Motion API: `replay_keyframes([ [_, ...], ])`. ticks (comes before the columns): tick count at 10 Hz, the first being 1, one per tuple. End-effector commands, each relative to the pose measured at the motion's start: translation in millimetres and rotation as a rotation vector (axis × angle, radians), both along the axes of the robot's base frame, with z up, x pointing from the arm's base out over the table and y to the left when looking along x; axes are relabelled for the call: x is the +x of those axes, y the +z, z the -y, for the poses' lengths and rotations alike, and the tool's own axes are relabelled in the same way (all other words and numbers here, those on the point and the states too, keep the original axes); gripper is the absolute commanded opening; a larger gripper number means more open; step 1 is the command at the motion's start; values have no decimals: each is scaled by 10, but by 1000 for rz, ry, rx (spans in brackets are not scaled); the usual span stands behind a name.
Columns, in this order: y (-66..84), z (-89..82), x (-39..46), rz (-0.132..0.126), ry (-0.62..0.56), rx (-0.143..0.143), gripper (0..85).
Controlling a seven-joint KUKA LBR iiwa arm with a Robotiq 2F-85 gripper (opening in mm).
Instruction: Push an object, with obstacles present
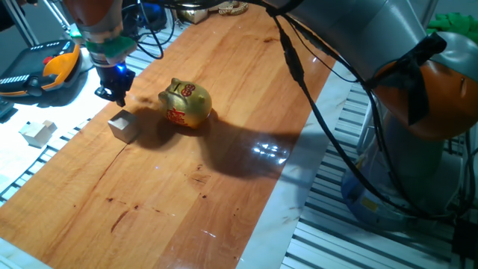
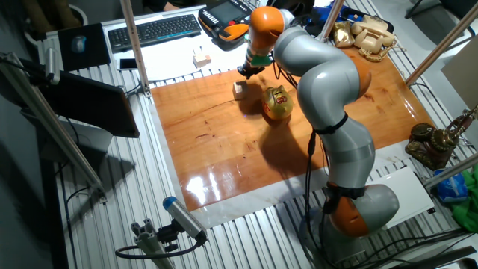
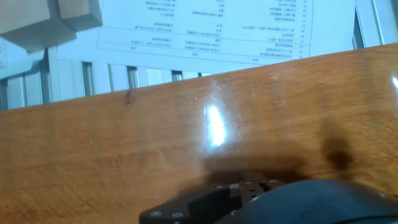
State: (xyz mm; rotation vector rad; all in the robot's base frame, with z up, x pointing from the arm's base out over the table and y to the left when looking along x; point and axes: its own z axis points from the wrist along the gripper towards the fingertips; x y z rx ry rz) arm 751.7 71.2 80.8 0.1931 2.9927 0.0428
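One plain wooden cube [image 1: 124,125] beside glossy rounded golden piggy bank [image 1: 185,103]; fingers shut.

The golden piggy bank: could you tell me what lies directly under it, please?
The golden piggy bank stands on the bare wooden board, beside the small cube. Only its dark shadow shows around the base; the contact patch itself is hidden.

One fixed view sits low and close beside the wooden board [image 1: 224,149], looking along it. The other fixed view looks down from high and farther off, taking in the whole arm [image 2: 328,112]. We see the board in both. The hand view looks steeply down on the board surface and its edge.
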Motion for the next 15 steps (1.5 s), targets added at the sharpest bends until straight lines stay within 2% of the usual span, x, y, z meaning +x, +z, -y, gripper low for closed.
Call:
replay_keyframes([
  [1,17,5,27,1,-2,-2,0],
  [4,11,-78,107,-1,-20,-7,0],
  [7,-41,-140,121,-7,-22,2,0],
  [12,-100,-312,13,-14,-34,4,0],
  [15,-116,-350,-1,-9,-40,5,0],
])
